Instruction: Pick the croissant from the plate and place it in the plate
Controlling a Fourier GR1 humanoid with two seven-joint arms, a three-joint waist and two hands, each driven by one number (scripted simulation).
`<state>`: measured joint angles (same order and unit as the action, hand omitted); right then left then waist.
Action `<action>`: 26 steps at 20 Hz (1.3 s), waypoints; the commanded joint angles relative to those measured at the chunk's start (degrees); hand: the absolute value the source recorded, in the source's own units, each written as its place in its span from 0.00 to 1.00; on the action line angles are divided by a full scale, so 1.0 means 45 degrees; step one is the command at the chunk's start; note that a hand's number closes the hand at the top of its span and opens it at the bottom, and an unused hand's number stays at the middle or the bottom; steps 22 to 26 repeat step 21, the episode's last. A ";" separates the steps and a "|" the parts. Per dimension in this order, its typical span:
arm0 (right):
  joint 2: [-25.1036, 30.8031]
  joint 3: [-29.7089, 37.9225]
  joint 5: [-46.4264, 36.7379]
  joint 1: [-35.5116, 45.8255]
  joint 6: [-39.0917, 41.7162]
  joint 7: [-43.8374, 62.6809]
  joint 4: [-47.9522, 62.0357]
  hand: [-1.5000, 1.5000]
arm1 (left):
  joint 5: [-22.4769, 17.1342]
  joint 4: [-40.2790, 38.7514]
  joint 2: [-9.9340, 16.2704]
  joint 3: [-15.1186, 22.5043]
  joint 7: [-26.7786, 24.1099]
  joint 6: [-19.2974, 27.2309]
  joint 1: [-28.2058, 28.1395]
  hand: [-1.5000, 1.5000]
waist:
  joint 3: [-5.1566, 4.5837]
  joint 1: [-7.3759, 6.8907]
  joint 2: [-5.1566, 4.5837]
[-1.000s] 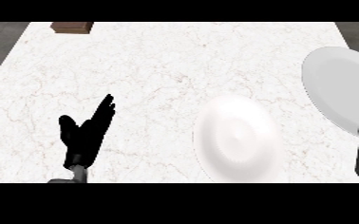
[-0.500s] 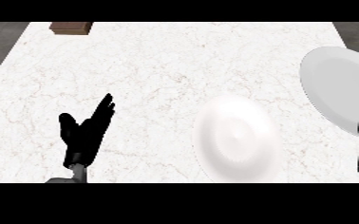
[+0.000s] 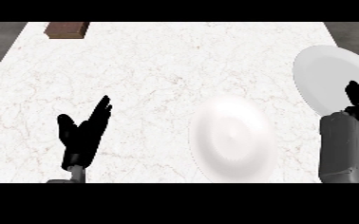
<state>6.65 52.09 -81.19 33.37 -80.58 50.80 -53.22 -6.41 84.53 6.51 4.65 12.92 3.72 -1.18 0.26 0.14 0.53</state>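
Right robot hand (image 3: 351, 93) newly in view.

right robot hand (image 3: 351, 93) mostly cut off at edge, grey plate (image 3: 324, 76) partly cropped

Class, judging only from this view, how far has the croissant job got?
Nothing looks done: no croissant shows on the near plate or the grey plate. The right hand is over the grey plate's edge, fingers unclear. The left hand rests open. Pick and place remain.

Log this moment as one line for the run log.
left hand: open, resting lower left | right hand: at grey plate, fingers unclear | white plate: no croissant visible | brown block: far left
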 commanded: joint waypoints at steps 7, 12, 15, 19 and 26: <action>-0.1459 -0.4727 0.1451 -0.2955 -0.1146 0.1486 -0.1872 0.00 | 0.0154 -0.0770 -0.0087 -0.0068 -0.0132 -0.0177 0.0174 0.50 | -0.0061 -0.0117 -0.0083; -0.1472 -0.5096 0.0381 -0.3032 -0.1116 0.2843 -0.1286 0.00 | 0.0132 -0.0710 -0.0222 -0.0003 -0.0029 -0.0270 0.0257 0.50 | -0.0081 -0.0106 -0.0072; -0.1474 -0.5162 -0.0066 -0.2825 -0.1152 0.3507 -0.0781 0.00 | 0.0206 -0.0305 0.0073 -0.0056 -0.0103 -0.0378 -0.0321 0.50 | -0.0077 -0.0239 -0.0075; -0.1476 -0.4554 -0.0933 -0.1882 -0.0843 0.4140 -0.0013 0.00 | 0.0602 -0.1098 -0.0716 0.0261 -0.0359 0.0197 0.0352 0.50 | -0.0091 -0.0167 -0.0098; -0.1476 -0.5182 -0.0935 -0.2284 -0.0806 0.4456 -0.0724 0.00 | 0.0068 -0.0017 0.0033 -0.0021 -0.0040 -0.0509 -0.0672 0.50 | -0.0095 -0.0246 0.0009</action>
